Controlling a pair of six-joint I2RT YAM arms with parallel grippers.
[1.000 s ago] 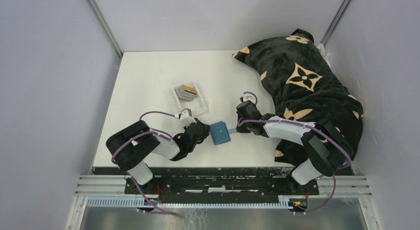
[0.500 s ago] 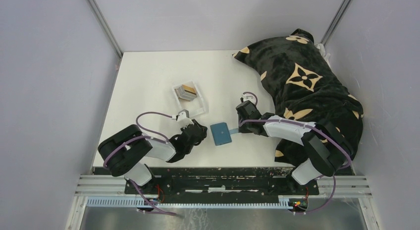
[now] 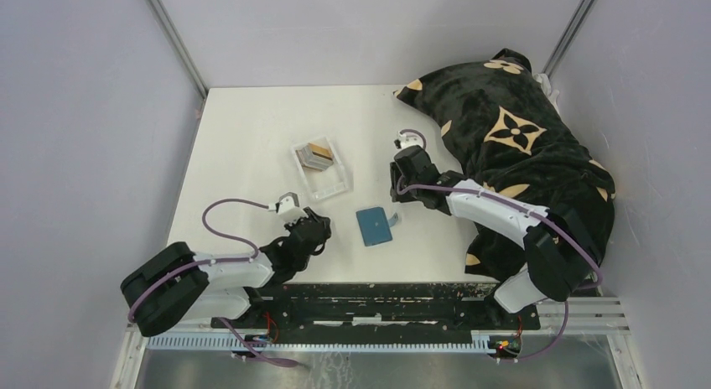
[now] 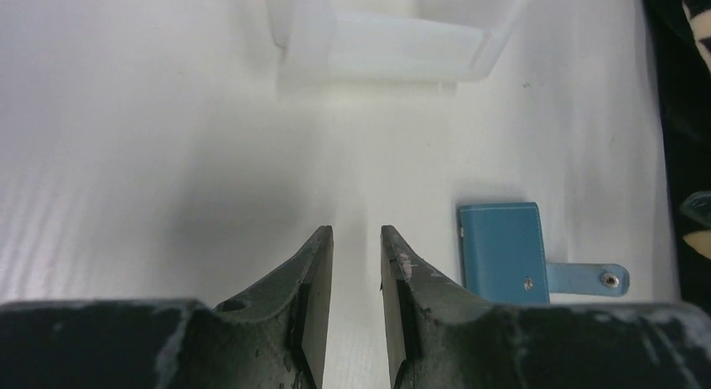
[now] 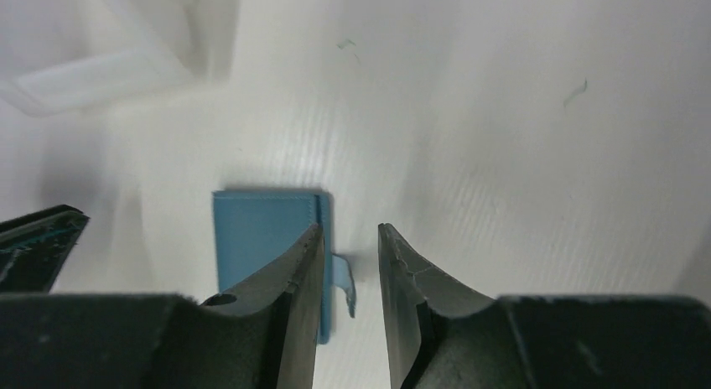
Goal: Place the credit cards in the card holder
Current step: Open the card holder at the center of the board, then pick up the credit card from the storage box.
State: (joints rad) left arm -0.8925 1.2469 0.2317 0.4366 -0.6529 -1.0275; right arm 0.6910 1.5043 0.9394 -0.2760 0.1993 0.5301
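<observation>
Card holder [image 3: 375, 226] lies folded on the desk [image 3: 243, 154]; left end effector [image 4: 356, 231] and right end effector [image 5: 348, 228] are slightly parted, apparently empty.

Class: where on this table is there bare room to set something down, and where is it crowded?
Free: far-left corner of the table beyond the clear tray; the far strip between tray and black blanket. Crowded: the near middle, where the card holder lies between left gripper and right gripper.

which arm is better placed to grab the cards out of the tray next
Probably left: the left end effector is open and empty, with the clear tray holding the credit cards straight ahead. The right end effector is by the card holder instead.
</observation>
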